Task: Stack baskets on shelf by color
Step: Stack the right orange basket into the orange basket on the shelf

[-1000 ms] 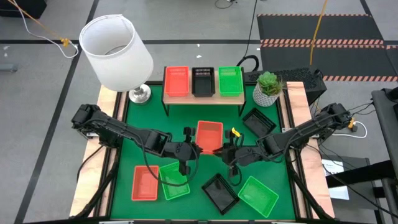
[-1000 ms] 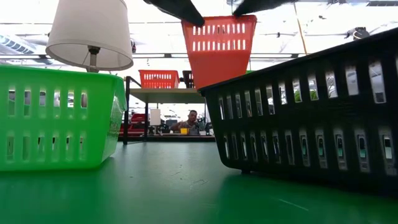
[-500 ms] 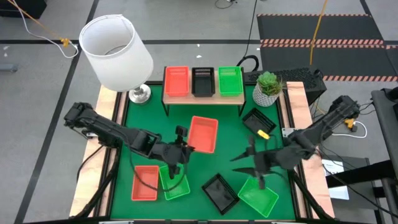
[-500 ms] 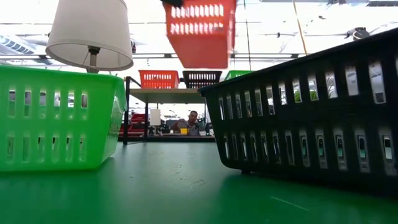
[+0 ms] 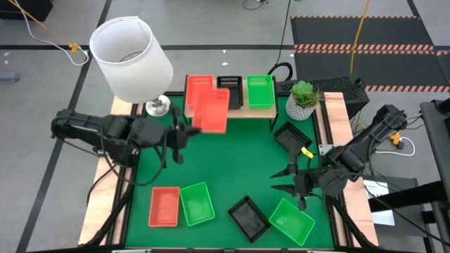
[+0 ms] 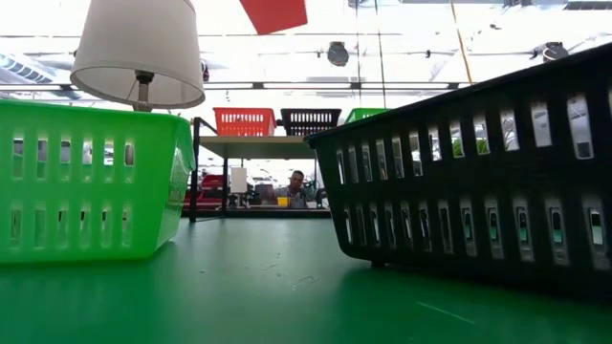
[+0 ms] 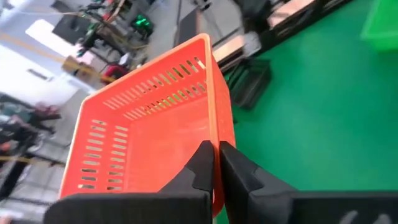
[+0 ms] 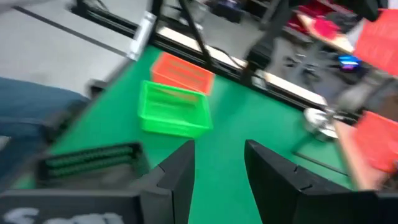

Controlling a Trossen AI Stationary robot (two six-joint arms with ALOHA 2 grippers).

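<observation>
**Orange-red basket held up by the shelf**

Orange-red slotted plastic basket [image 5: 210, 110] hangs in my left gripper [image 7: 216, 163], whose two dark fingers are pressed together on its side wall, pinching the rim. From that gripper the basket reaches forward, over the near edge of the low shelf with the light wooden top [image 5: 232, 111]. Beyond it on the shelf sit three more baskets in a row: an orange-red one [image 5: 199, 84] partly under the held basket, a black one [image 5: 230, 87] in the middle, and a green one [image 5: 259, 91] farthest off.

My right gripper [image 5: 294, 180] hovers above the green worktop [image 5: 239, 161] with its fingers spread and nothing between them. Just below and beside it lies a green basket [image 5: 291, 220]; a black basket [image 5: 247, 215] lies a little farther toward my left arm, and another black basket [image 5: 292, 136] lies ahead of it, near the shelf. Well apart, under my left arm, an orange-red basket [image 5: 164, 206] and a green basket [image 5: 197, 203] lie side by side, touching.
</observation>
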